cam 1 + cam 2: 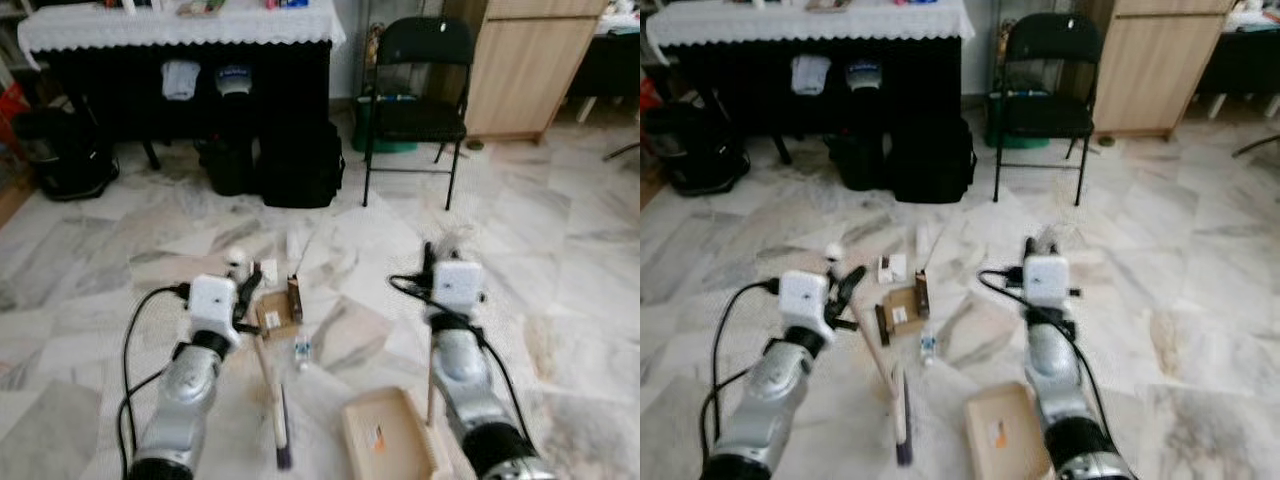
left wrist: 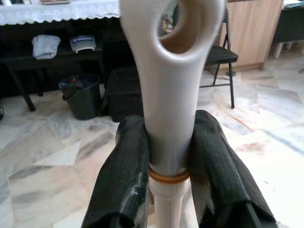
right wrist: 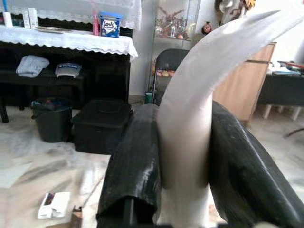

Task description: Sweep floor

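Observation:
My left gripper [image 2: 168,142] is shut on the white handle of a broom [image 2: 171,71], just below the hanging hole at its top. The broom's stick [image 1: 268,375] slants down to dark bristles [image 1: 283,455] on the marble floor between my arms. Over on the other side, my right gripper [image 3: 183,142] is shut on the curved white handle of a dustpan [image 3: 204,80]. Its tan pan [image 1: 385,435] rests on the floor beside my right arm. Litter lies ahead of the broom: a small cardboard box [image 1: 278,315], a little bottle [image 1: 302,350] and a white scrap [image 1: 268,270].
A black folding chair [image 1: 415,90] stands ahead on the right, next to a wooden cabinet [image 1: 525,70]. A dark table with a white lace cloth [image 1: 180,30] runs along the back, with black bags [image 1: 300,165] and a bin [image 1: 228,165] under it.

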Controlling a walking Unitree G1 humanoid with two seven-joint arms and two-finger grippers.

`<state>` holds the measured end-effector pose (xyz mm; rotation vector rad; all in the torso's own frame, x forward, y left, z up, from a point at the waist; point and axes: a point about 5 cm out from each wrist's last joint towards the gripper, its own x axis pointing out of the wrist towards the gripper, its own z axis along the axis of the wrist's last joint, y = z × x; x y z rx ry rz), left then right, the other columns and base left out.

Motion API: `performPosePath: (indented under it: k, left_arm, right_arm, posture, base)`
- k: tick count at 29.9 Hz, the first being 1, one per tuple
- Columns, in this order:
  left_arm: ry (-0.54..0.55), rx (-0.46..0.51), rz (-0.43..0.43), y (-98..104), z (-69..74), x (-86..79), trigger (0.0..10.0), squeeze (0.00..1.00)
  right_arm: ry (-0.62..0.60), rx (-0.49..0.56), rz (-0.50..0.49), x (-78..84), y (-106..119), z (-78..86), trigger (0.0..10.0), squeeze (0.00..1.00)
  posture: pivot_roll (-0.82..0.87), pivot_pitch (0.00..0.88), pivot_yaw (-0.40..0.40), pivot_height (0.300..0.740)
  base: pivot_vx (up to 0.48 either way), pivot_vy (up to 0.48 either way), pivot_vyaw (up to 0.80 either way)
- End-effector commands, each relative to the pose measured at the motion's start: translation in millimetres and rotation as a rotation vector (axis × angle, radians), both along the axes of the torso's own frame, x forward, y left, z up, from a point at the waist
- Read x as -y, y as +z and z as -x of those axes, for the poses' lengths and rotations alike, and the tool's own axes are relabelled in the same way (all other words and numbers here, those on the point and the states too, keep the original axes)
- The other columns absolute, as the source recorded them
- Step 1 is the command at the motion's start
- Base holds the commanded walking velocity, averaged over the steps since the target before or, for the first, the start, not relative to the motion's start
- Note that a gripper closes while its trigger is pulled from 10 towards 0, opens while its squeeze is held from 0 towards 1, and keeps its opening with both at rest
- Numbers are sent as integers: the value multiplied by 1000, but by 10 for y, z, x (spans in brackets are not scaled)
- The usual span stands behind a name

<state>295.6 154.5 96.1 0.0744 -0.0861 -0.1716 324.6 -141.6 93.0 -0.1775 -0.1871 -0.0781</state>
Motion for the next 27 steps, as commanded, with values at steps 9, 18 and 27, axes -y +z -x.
performPosePath:
  k: [9, 18, 27]
  left_arm:
    - [-23, 58, -11, 121, -30, 46, 10000, 0]
    - [-13, 53, -18, 123, -35, 17, 10000, 0]
    - [-16, 53, -19, 128, -36, 28, 10000, 0]
  right_arm:
    - [-2, 24, -16, 20, 51, -18, 10000, 0]
    - [15, 26, -20, -10, 69, -27, 10000, 0]
    - [14, 23, -17, -2, 63, -25, 10000, 0]
  posture:
    - [94, 0, 55, 740]
    - [98, 8, 56, 740]
    - [99, 16, 56, 740]
  base:
    - [0, 0, 0]
    - [0, 0, 0]
    - [184, 0, 0]
